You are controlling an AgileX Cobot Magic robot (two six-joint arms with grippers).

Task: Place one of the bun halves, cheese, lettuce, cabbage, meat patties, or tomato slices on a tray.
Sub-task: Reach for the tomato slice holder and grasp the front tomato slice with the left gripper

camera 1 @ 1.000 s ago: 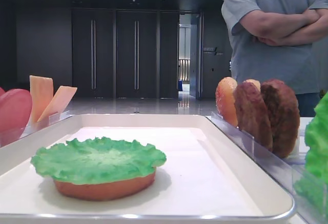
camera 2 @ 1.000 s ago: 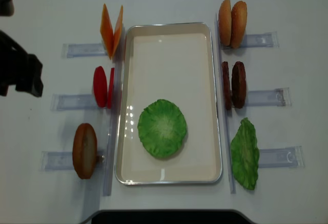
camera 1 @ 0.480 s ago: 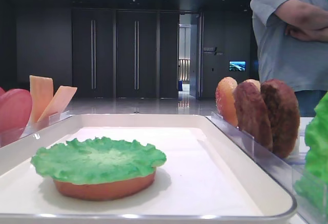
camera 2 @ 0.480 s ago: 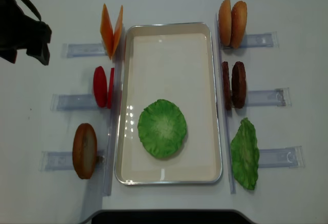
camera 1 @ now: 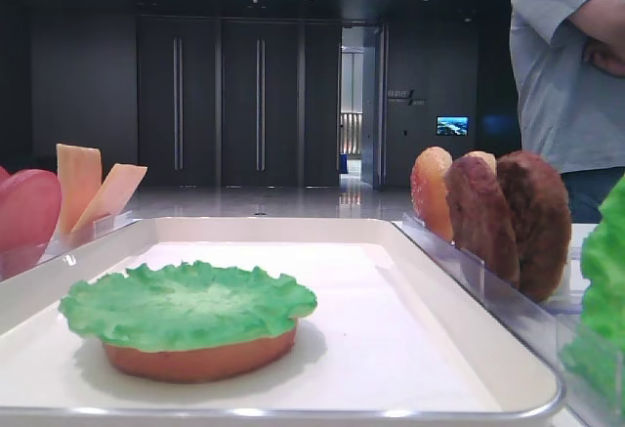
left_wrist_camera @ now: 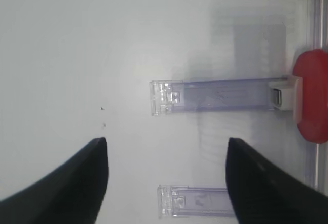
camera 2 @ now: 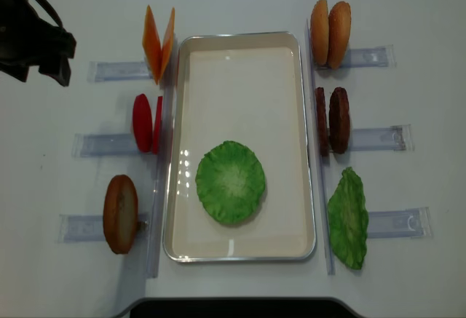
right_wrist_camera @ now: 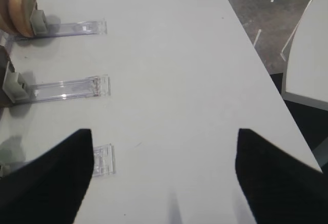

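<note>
Lettuce point(camera 2: 230, 182), one ruffled bright green round leaf, lies on a flat orange-tan bun half point(camera 1: 200, 360) in the near part of the tray point(camera 2: 241, 44), a white rectangle with rounded corners and a shiny silver rim. We count a second green leaf point(camera 2: 347, 219) standing right of the tray on the white table point(camera 2: 408, 12). Left of the tray stand two thin pale orange cheese point(camera 2: 158, 43) squares, two matte red tomato slices point(camera 2: 146, 123) and one brown domed bun point(camera 2: 120, 214). On the right stand two tan bun discs point(camera 2: 330, 33) and two rough dark brown meat patties point(camera 2: 332, 120). Six clear plastic holders point(camera 2: 379, 139) carry them. We see the left tool point(left_wrist_camera: 166, 175) with its fingers spread wide over bare table beside the tomato slices, and the right tool point(right_wrist_camera: 164, 175) likewise spread, gripping nothing.
</note>
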